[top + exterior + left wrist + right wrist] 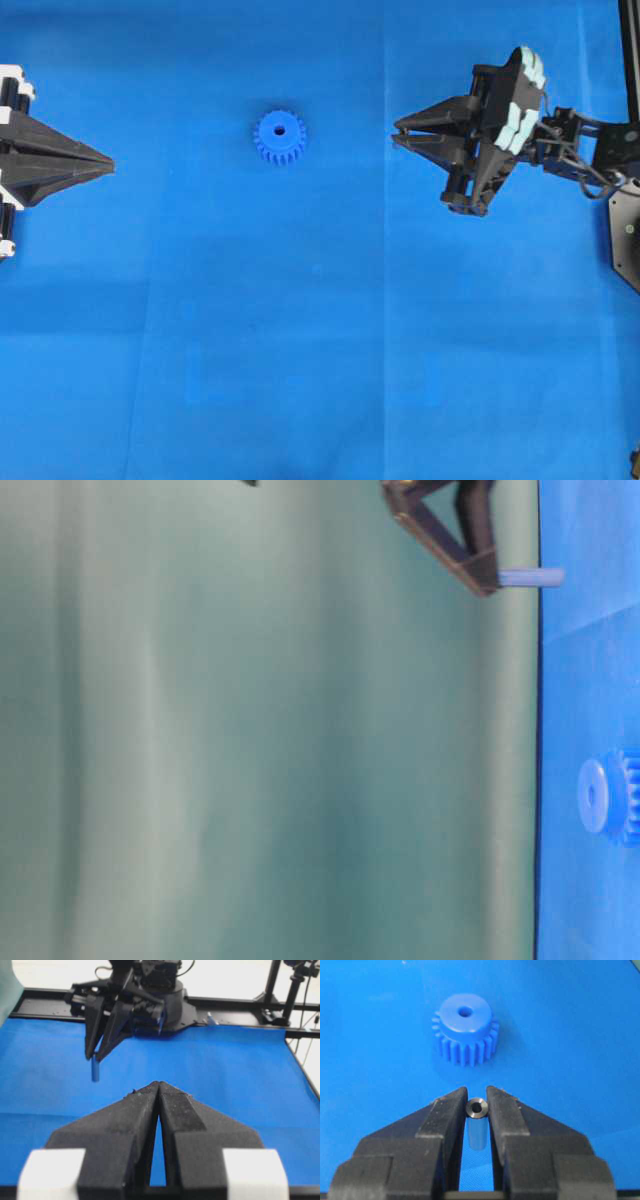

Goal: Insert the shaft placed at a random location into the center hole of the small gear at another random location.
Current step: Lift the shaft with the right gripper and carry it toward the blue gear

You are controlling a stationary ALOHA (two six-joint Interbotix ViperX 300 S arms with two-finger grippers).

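Pincer, right [477, 1105]: clamped on the shaft [477, 1127], which sits upright between the two pads with its rim showing at the tips.
Pincer, left [108, 160]: pressed together on nothing, parked at the left edge of the overhead view, well apart from the work.
Shaft: carried above the table [320, 380]; in the left wrist view it hangs below the tips of the right pincer [95, 1055], pointing down.
Small gear [280, 137]: lies flat on the table, hub up, centre hole [465, 1011] open and unobstructed, some way in front of the right pincer.
Risk, alignment: the shaft looks about as wide as the hole, so a slight sideways offset on the way down would land it on the hub face, not in the bore.
Risk, tilt: if the shaft is held a little off vertical, it may jam at the rim; whether it is truly plumb is hard to tell from these views.
Risk, gear: it rests loose, so a glancing touch could push it aside.
Risk, grip: only a short part is held; a knock could make it slip.
Arm pose: right arm reaches in from the right of the overhead view, wrist rolled, tips aimed at the gear.
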